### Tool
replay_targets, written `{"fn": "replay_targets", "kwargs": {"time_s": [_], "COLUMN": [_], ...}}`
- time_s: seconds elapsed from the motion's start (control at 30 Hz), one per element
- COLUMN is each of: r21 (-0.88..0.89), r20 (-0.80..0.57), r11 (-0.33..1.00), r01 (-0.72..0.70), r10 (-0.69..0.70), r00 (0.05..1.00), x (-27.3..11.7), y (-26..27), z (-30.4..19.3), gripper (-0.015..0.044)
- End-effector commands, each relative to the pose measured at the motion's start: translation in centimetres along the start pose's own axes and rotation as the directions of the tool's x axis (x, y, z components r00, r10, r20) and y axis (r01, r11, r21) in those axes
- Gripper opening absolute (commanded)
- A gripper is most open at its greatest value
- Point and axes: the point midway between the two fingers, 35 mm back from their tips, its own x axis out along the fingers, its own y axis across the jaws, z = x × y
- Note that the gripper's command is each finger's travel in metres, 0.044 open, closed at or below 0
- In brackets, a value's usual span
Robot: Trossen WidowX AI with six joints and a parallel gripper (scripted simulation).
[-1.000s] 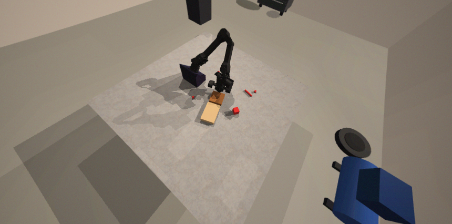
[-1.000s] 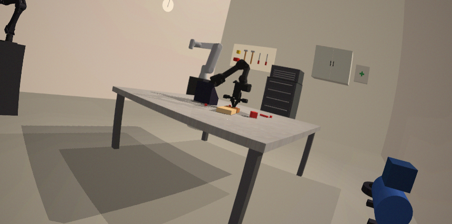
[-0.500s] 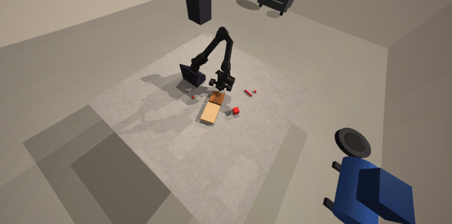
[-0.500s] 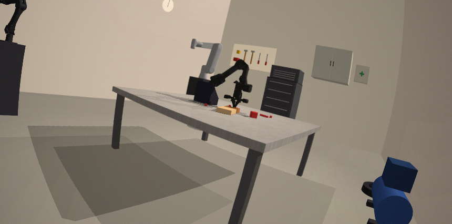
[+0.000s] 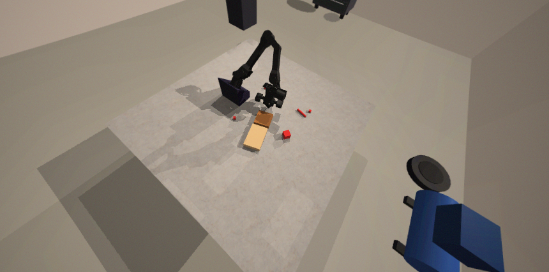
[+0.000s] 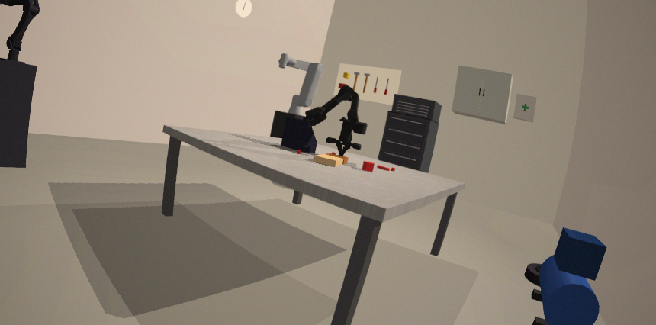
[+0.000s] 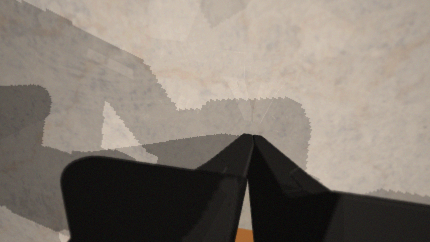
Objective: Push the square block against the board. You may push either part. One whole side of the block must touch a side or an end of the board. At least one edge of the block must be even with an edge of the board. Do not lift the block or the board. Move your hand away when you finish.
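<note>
The square block (image 5: 263,118) (image 6: 344,159) (image 7: 244,234) is orange-brown and lies flat. The board (image 5: 255,136) (image 6: 327,159) is a light tan rectangle, also flat. In the top view the block's near side meets the board's far end with no gap that I can see. Their right edges look nearly even there; I cannot tell if exactly. My gripper (image 5: 265,108) (image 6: 341,154) (image 7: 250,143) is shut and empty, its tips by the block's far side, away from the board. Only a sliver of the block shows between the fingers in the wrist view. Whether the tips touch the block is unclear.
A red cube (image 5: 286,134) (image 6: 368,166) stands right of the board. A red stick (image 5: 301,112) (image 6: 383,168) and a small red cube (image 5: 309,110) (image 6: 393,168) lie farther right. Another small red piece (image 5: 234,118) (image 6: 298,152) lies left of the block.
</note>
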Motion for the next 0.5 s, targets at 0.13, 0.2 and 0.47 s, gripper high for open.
{"fn": "replay_targets", "kwargs": {"time_s": [0.13, 0.2, 0.47], "r21": [0.001, 0.001, 0.053], "r20": [-0.006, -0.005, -0.005], "r11": [1.000, 1.000, 0.999], "r01": [0.000, 0.001, 0.001], "r10": [0.000, -0.001, -0.001], "r00": [1.000, 1.000, 1.000], "x": [-4.6, -5.5, -5.5], "y": [-0.1, 0.0, 0.0], "z": [-0.1, 0.0, -0.1], "gripper": [0.0000, 0.0000, 0.0000]}}
